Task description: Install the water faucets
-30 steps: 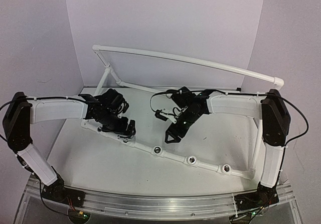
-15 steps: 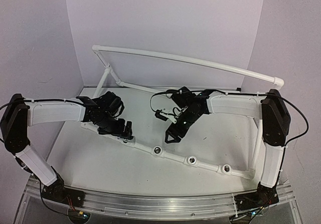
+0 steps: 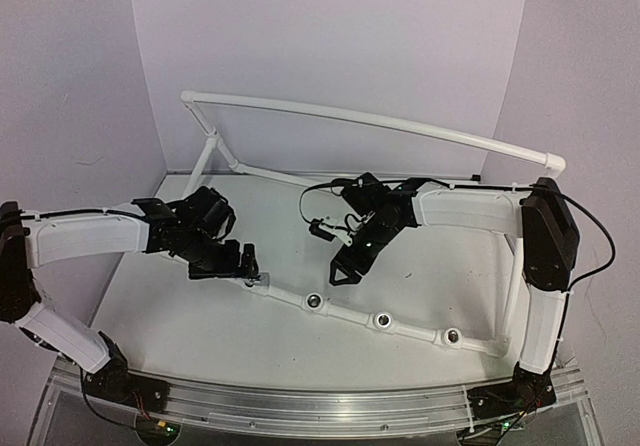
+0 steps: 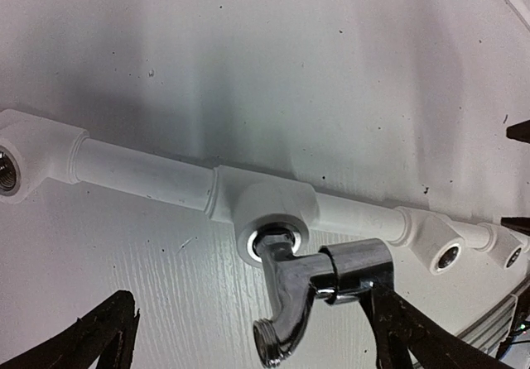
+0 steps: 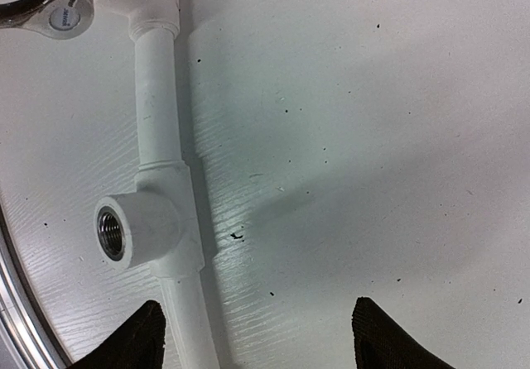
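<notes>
One silvery faucet (image 4: 308, 280) stands with its stem in a socket of the white pipe rail (image 4: 141, 174), spout pointing at the camera. In the top view it is a small grey piece (image 3: 259, 281) on the rail's left part. My left gripper (image 4: 252, 311) is open wide around the faucet. Its right finger (image 4: 410, 328) lies right by the faucet's head, and I cannot tell if they touch. My right gripper (image 5: 257, 311) is open and empty above the table beside the rail. The faucet's head (image 5: 65, 11) shows at the top left of the right wrist view. No other faucet is in view.
The white pipe frame (image 3: 380, 121) spans the table, its front rail running diagonally with four open sockets (image 3: 314, 300), (image 3: 381, 319), (image 3: 452, 337). One open threaded socket (image 5: 110, 232) sits just left of my right gripper (image 3: 343, 271). My left gripper (image 3: 245, 263) hovers at the rail's left end.
</notes>
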Controlling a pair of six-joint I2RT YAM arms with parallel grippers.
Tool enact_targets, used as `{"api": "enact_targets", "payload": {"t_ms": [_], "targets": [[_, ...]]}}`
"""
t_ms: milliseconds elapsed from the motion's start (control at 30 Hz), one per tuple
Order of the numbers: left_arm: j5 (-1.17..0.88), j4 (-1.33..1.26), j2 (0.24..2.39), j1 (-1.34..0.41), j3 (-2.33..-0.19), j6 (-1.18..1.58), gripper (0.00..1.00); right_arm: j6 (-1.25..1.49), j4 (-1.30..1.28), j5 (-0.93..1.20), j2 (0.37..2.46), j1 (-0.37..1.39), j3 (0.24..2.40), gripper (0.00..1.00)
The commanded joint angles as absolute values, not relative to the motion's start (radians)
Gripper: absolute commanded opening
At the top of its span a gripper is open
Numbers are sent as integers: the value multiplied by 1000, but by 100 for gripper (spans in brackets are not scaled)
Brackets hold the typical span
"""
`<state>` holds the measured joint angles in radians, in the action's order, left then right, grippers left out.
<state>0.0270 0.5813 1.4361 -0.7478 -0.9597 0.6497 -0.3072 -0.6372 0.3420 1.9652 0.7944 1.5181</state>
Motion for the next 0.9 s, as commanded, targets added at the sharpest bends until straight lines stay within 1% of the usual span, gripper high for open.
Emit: {"api": "enact_targets", "payload": {"t_ms": [0, 67, 233, 533, 667, 867], "targets": [[22, 593, 1337, -754, -955, 673, 100, -316, -645, 344, 1917, 790, 1541, 74], [20, 582, 1301, -755, -934, 693, 100, -304, -645, 363, 1928, 792, 1571, 73], [35, 602, 1242, -755, -875, 747, 97, -280, -650, 379, 2015, 819, 1726, 71], [7, 648, 1193, -755, -770, 798, 78, -254, -657, 309, 2197, 899, 2006, 68], [5, 626, 1224, -755, -760, 800, 74, -244, -656, 254, 2274, 935, 2085, 65], [4, 560, 1303, -755, -780, 796, 70, -232, -656, 177, 2366, 964, 2160, 60]]}}
